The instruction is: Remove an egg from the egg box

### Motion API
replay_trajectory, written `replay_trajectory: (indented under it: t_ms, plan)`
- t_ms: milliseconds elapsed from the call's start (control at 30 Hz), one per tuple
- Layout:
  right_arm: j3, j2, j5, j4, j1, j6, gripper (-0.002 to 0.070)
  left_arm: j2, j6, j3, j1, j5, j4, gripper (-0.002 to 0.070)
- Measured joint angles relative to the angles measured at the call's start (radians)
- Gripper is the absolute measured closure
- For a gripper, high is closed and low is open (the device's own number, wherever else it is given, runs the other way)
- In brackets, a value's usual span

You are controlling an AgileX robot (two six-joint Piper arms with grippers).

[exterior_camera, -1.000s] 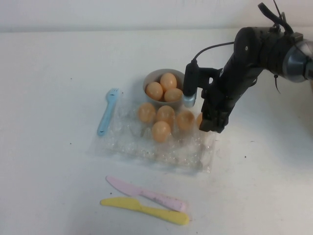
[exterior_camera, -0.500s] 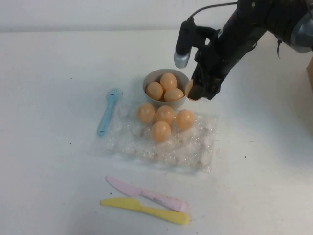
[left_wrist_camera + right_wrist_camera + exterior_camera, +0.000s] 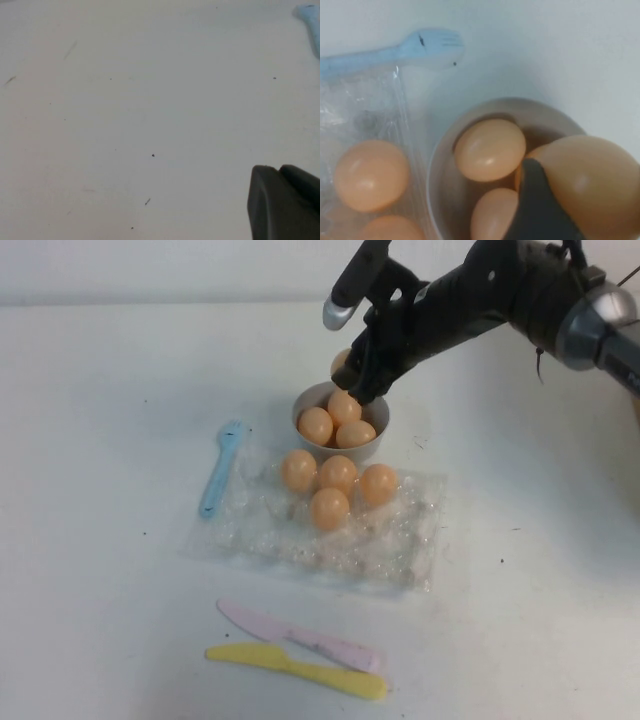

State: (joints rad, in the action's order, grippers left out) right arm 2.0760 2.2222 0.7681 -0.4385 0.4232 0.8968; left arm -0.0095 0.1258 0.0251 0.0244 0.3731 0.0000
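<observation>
Our right hand [image 3: 358, 375] hangs over the far rim of the grey bowl [image 3: 377, 412], pinching the egg [image 3: 341, 362] between its fingers; in the right wrist view that egg [image 3: 592, 187] fills the near corner, with one dark finger [image 3: 536, 205] pressed against its side. So the egg is already clear of the egg box [image 3: 400, 550] and is held in the air above the bowl, not touching the three eggs lying in it. We judge that lifting out is done and the setting-down is in hand. The next move calls for a gentle descent into what room the bowl has left, then a slow spreading of the fingers, since a drop onto the others could crack a shell.

Four eggs sit in the box's cups on the side nearest the bowl. Beside the box lies a blue fork [image 3: 219, 468], and nearer us on the bench [image 3: 100, 620] a pink knife [image 3: 300, 637] and a yellow knife [image 3: 300, 670].

Our left hand [image 3: 285, 202] shows only as a dark corner above bare bench; it is shut on nothing, and the high view does not show it. The second finger on the egg is hidden behind it.
</observation>
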Motion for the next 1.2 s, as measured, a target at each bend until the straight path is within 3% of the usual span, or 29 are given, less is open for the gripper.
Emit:
replay_trajectory:
  t_ms: [233, 533, 800, 933, 1000, 1067, 1200]
  plan:
    - [0.0, 0.07, -0.04, 0.002, 0.0, -0.006, 0.0322, 0.0, 0.0, 0.0, 0.0, 0.0, 0.0, 0.0678]
    - [0.0, 0.077, -0.077, 0.003, 0.0, -0.007, 0.0249, 0.0, 0.0, 0.0, 0.0, 0.0, 0.0, 0.0678]
    - [0.0, 0.073, -0.063, 0.003, 0.0, -0.007, 0.0262, 0.0, 0.0, 0.0, 0.0, 0.0, 0.0, 0.0678]
    - [0.0, 0.032, -0.043, 0.003, 0.0, -0.014, 0.0391, 0.0, 0.0, 0.0, 0.0, 0.0, 0.0, 0.0678]
    - [0.0, -0.012, -0.041, -0.01, 0.0, -0.063, 0.054, 0.0, 0.0, 0.0, 0.0, 0.0, 0.0, 0.0678]
    - [0.0, -0.063, -0.041, -0.027, -0.002, -0.127, 0.0621, 0.0, 0.0, 0.0, 0.0, 0.0, 0.0, 0.0678]
    - [0.0, -0.165, -0.007, -0.098, -0.013, -0.2, 0.0678, 0.0, 0.0, 0.0, 0.0, 0.0, 0.0, 0.0678]
